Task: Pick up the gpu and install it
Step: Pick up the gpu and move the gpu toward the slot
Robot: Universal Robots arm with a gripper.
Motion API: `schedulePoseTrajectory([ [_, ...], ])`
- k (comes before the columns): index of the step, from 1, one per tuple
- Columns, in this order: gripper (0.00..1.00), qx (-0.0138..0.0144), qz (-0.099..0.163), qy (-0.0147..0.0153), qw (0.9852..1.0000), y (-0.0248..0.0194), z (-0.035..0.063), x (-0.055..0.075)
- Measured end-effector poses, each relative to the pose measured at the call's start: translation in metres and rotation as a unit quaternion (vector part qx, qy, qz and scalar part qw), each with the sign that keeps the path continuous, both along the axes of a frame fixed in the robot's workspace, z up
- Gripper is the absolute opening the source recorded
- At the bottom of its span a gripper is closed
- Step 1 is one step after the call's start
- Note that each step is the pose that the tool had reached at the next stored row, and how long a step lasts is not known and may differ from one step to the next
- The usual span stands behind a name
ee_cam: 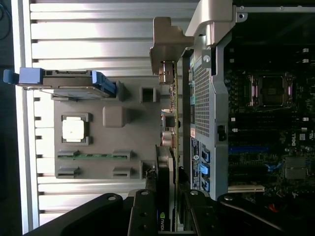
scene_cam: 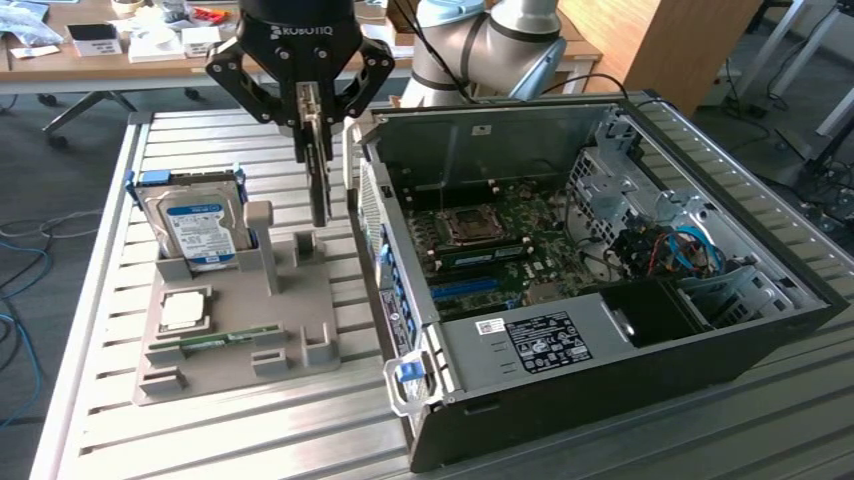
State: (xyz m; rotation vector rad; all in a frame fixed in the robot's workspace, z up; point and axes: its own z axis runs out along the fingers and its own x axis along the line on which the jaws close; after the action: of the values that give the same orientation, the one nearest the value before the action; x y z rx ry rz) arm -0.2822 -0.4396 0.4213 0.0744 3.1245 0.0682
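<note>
The gpu (scene_cam: pixel 319 190) hangs on edge above the grey holder (scene_cam: pixel 240 340), just to the exterior view's left of the open computer case (scene_cam: pixel 641 330). My gripper (scene_cam: pixel 311 125) is shut on its upper edge. In the wrist view the gpu (ee_cam: pixel 169 162) runs out from between my gripper's (ee_cam: pixel 167 209) fingers (ee_cam: pixel 142 216). It shows a green board edge, a black cooler and a pale metal bracket (ee_cam: pixel 167 44) at its far end. It lies alongside the case's rear panel (ee_cam: pixel 202 98). The motherboard (scene_cam: pixel 494 240) lies exposed inside the case.
The grey holder carries a silver hard drive with a blue label (scene_cam: pixel 200 225), a square processor (scene_cam: pixel 183 308) and a narrow green memory stick (scene_cam: pixel 220 338). The slatted metal table (scene_cam: pixel 160 440) ends at the exterior view's left. A cluttered desk (scene_cam: pixel 120 45) stands behind.
</note>
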Motion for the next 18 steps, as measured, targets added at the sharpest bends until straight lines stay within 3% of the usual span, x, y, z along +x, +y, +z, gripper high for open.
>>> schedulePoseTrajectory([
  [18, 0.27, 0.0001, 0.000, 0.0000, 1.0000, 0.0001, 0.0000, 0.016],
])
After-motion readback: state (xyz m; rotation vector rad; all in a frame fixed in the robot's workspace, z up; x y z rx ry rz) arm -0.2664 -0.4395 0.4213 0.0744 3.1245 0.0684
